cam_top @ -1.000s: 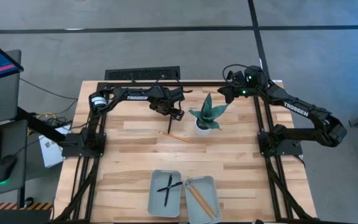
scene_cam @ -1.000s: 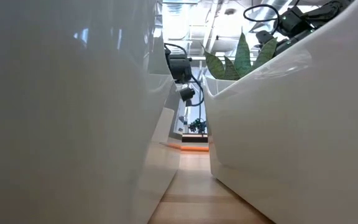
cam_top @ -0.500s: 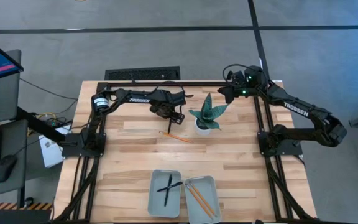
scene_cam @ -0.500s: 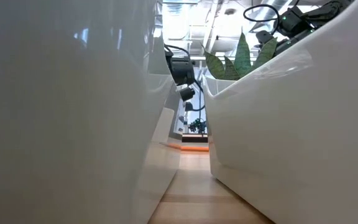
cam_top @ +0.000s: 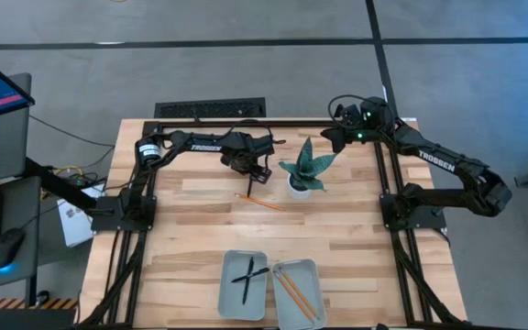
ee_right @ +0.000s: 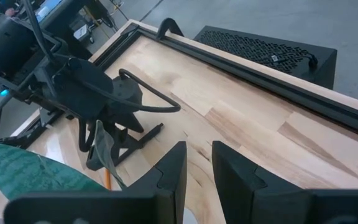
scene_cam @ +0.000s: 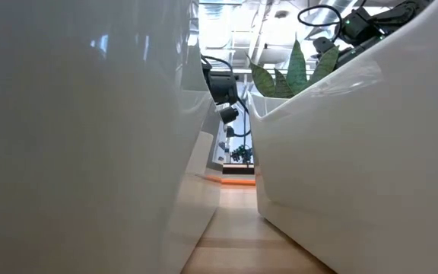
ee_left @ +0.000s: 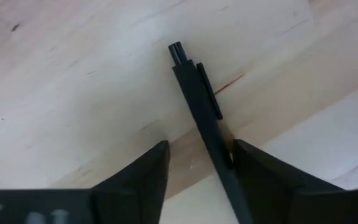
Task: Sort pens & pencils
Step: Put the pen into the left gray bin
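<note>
Reaching over the far half of the wooden table (cam_top: pixel 191 238), the left gripper (cam_top: pixel 260 171) sits low, just beside the potted plant (cam_top: pixel 302 170). In the left wrist view its two dark fingers (ee_left: pixel 143 171) stand apart on either side of a black pen (ee_left: pixel 199 106) that lies flat on the wood; one finger seems to touch the barrel, the other is clear of it, and the jaws are not clamped. A loose pencil (cam_top: pixel 262 202) lies on the bare boards just in front of that gripper, near the plant's white pot.

The right gripper (cam_top: pixel 333 136) hangs at the far edge of the table, on the other side of the plant, next to the black frame rail (ee_right: pixel 241 78). Its fingers (ee_right: pixel 173 167) show a narrow gap between them and hold nothing.

Two grey trays (cam_top: pixel 244 284) stand side by side at the near edge. The left tray holds two crossed pens (cam_top: pixel 248 275); the right tray (cam_top: pixel 298 293) holds pencils (cam_top: pixel 293 291). A wide stretch of open wood separates the trays from the arms. In the low view the tray walls (scene_cam: pixel 341 152) fill nearly everything, leaving only a thin channel of table between them.
</note>
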`<state>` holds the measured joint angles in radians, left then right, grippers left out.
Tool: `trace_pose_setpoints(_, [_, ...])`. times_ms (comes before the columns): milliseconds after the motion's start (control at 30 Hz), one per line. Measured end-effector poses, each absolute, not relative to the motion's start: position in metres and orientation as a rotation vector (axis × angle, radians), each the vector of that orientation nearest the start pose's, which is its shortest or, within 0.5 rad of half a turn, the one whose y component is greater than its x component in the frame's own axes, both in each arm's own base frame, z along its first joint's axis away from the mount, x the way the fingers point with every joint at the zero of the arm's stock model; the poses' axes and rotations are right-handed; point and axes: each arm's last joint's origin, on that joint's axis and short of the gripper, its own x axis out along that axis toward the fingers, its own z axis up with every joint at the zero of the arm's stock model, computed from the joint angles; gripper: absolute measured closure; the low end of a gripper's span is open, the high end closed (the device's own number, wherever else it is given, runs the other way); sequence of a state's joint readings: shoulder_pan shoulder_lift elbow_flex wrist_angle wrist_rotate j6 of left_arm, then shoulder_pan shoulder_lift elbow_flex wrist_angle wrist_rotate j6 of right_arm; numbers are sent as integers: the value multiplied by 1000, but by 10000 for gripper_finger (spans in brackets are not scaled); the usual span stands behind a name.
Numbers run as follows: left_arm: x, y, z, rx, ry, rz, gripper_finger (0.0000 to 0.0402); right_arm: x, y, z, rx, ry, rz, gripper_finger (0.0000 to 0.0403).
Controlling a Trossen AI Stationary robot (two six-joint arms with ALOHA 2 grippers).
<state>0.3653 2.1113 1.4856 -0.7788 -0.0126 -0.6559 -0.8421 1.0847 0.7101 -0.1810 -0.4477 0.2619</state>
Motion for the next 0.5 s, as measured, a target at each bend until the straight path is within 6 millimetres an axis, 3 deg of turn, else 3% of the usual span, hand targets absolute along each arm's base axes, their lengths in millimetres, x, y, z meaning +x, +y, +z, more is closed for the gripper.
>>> trace_pose_setpoints(267, [378, 145, 139, -777, 1260, 768, 308, 160, -161, 254, 590, 397, -444, 305])
trace_pose_setpoints(500, [378, 145, 139, -761, 1263, 750, 344, 160, -161, 254, 590, 397, -444, 305])
